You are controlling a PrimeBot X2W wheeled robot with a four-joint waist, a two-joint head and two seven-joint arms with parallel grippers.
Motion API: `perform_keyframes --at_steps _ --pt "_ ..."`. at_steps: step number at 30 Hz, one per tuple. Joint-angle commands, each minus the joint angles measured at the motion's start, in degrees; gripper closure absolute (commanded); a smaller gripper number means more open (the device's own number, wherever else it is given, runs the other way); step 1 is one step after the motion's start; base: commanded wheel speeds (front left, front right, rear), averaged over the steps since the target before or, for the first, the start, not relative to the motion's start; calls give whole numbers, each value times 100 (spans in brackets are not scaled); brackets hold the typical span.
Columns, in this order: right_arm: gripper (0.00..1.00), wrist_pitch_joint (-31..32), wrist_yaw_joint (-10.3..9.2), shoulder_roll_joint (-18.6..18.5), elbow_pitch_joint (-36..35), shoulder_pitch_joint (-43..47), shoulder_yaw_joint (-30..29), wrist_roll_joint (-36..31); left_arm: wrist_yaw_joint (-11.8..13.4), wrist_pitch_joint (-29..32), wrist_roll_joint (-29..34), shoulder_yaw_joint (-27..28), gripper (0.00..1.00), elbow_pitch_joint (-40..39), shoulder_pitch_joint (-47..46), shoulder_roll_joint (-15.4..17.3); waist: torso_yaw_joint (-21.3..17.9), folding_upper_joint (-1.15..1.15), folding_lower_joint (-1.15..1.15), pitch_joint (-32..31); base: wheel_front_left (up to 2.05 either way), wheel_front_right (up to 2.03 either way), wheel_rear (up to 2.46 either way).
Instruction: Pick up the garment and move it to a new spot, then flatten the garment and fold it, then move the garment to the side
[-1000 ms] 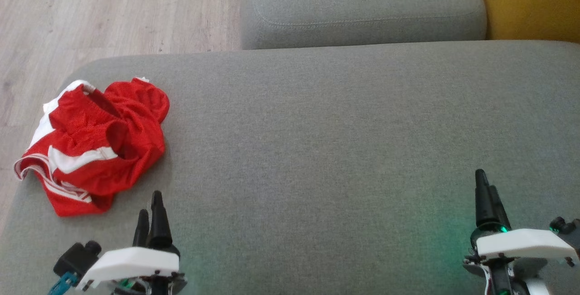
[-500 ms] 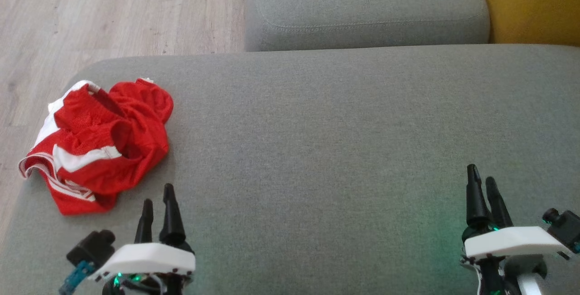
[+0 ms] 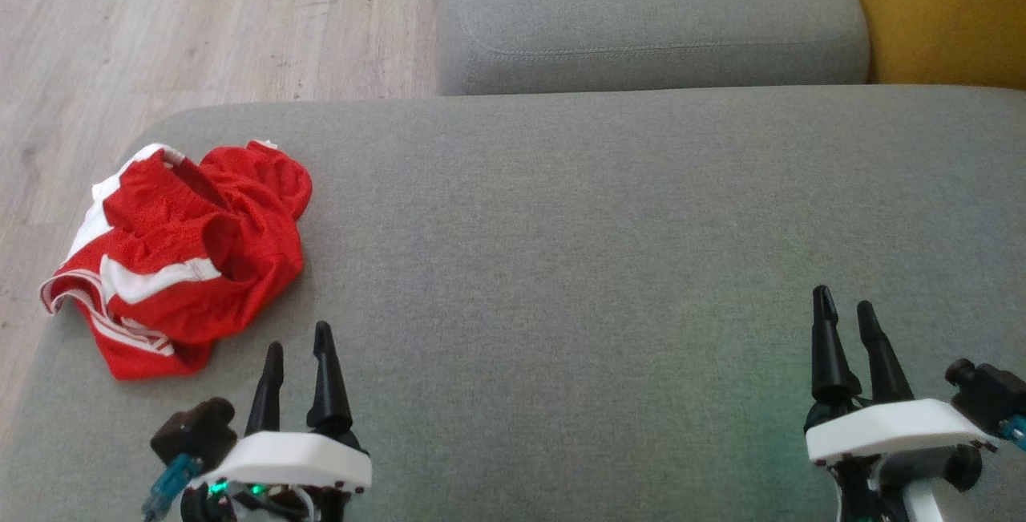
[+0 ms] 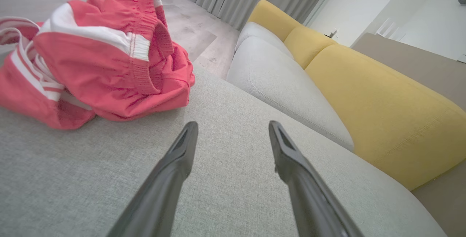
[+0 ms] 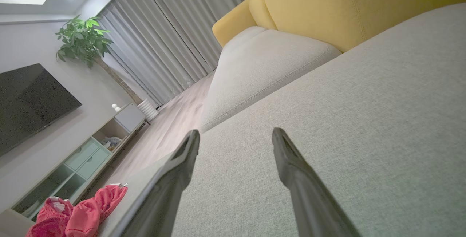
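Garment (image 3: 180,253), a pair of red shorts with white stripes, lies crumpled at the left end of the grey sofa seat (image 3: 561,265), close to the edge above the wooden floor (image 3: 160,25). The left pincer (image 3: 298,337) hangs just beside the heap on its near side, fingers spread wide and holding nothing. The pick-up looks to be the step in hand. I'd bring that pincer in over the bunched waistband, where the folds stand thickest, and bite several layers so nothing trails off the edge. The bare middle of the seat seems the place to lay it. The right pincer (image 3: 843,299), well apart, is wide and empty too. As for containers, a pale cabinet (image 5: 91,149) by the wall has open compartments, and one holds something too small to name.
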Motion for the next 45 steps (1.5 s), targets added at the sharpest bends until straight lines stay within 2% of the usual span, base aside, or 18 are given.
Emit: perform_keyframes --at_steps 1,20,45 --pt "0 -103 -3 -39 -245 -105 133 -171 14 -85 164 36 0 -229 -375 26 4 0 0 -4 0 0 0" --pt "0 -424 -3 -47 -261 -59 288 -1550 202 -408 1567 -348 0 -169 -443 31 63 0 0 -82 0 0 0" --pt "0 -847 -4 -58 -33 2 351 -3243 629 -833 3264 -769 0 104 -553 36 124 0 0 -188 0 0 0"
